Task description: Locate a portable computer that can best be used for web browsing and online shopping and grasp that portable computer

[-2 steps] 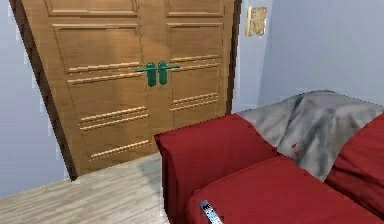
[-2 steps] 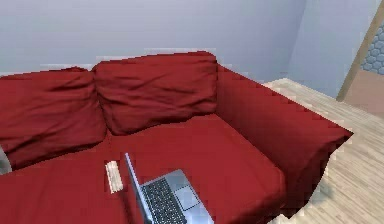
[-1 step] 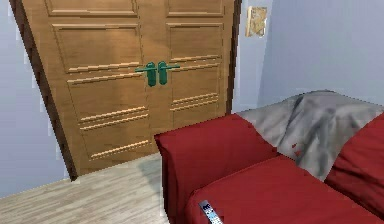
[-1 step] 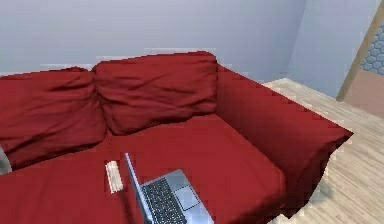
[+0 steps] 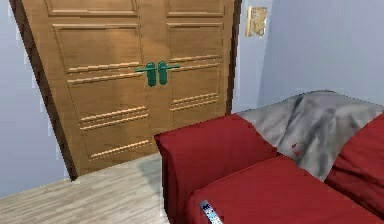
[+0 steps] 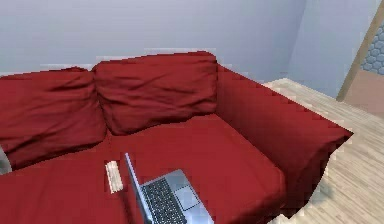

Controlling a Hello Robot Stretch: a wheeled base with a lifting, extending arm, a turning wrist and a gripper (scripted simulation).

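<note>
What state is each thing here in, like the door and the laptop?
double door: shut, both leaves meeting at the green handles.
laptop: open, lid raised, sitting on the sofa seat.
remote: lying flat on the sofa seat, away from the laptop.
grey blanket: draped, rumpled, over the sofa.

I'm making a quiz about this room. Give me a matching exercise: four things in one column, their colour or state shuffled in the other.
Things:
1. laptop
2. door handles
3. blanket
4. sofa

Descriptions:
A. green
B. grey and draped
C. red
D. open, lying on the seat

Pairs: 1-D, 2-A, 3-B, 4-C
</note>
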